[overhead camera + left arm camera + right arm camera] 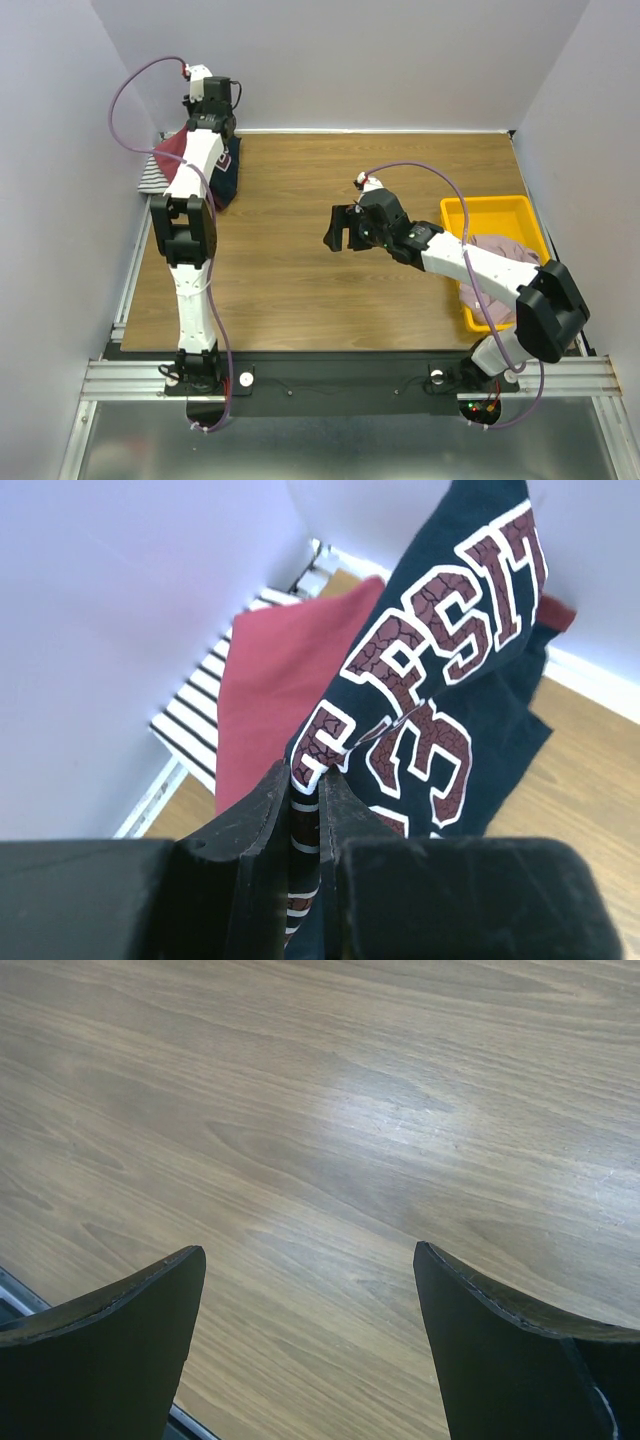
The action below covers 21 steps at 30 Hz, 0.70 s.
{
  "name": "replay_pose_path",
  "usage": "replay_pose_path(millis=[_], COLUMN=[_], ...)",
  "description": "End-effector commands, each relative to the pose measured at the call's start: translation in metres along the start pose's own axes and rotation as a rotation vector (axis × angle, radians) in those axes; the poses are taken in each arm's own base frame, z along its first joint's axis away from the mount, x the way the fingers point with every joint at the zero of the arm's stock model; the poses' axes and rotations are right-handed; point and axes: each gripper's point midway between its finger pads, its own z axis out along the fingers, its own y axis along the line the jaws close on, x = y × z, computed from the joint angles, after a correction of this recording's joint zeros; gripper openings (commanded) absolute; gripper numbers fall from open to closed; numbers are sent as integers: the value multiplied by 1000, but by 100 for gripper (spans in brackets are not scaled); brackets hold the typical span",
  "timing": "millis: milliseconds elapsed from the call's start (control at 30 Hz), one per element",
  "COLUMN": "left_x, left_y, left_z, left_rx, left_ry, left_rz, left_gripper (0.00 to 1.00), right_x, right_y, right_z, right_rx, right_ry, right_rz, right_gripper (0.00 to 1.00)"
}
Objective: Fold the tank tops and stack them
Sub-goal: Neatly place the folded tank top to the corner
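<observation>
Left fingers (305, 785): nearly closed, pinching an edge of the navy tank top at the far-left corner of the desk (300, 280).
Navy tank top (440, 680): held up by that edge, its maroon letters outlined in white facing the left wrist camera; part of it lies on the desk, overlapping the red one.
Red tank top (280, 680): spread behind the navy one, lying over the striped one.
Striped tank top (195, 715): flat at the left desk edge, partly covered by the red.
Pink tank top (505, 260): bunched in the yellow tray (480, 208) at the right edge, partly hidden by the right arm.
Right fingers (342, 228): spread wide, holding nothing, over bare wood near the desk's middle.
</observation>
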Motion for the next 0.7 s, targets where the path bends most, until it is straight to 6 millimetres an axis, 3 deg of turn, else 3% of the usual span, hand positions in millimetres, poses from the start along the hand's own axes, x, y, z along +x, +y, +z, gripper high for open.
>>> replay_pose_path(millis=[0,133,233,300,367,400,467,500,567,600,667], left_x=[-76,-75,-62,-43,-24,-16,-11,-13,-20,-27,-35], left_y=[34,52,64,78,91,98,114,116,113,114,110], left_z=[-9,11,35,57,74,81,89,89,86,81,75], left_rx=[-14,14,11,-26,-84,-102,-149,-151,-126,-117,-80], left_ry=[-157,-140,-119,-80,-46,-32,-26,-30,-45,-56,-69], left_rz=[-135,-176,-203,-229,-253,-266,-318,-333,-339,-350,-372], left_gripper=[0,0,0,1,12,26,42,49,52,62,64], right_x=[-19,-18,-15,-15,-12,-12,-12,-12,-14,-15,-18], right_y=[6,5,5,5,2,2,2,3,3,4,5], right_z=[1,4,8,10,12,13,13,12,11,9,8], right_rx=[-3,0,0,3,11,12,12,10,9,8,5], right_ry=[-57,-52,-41,-38,-33,-32,-32,-33,-37,-42,-50], right_rz=[-14,-16,-20,-20,-20,-22,-22,-20,-19,-17,-14], right_gripper=[91,91,91,91,91,91,91,91,92,92,93])
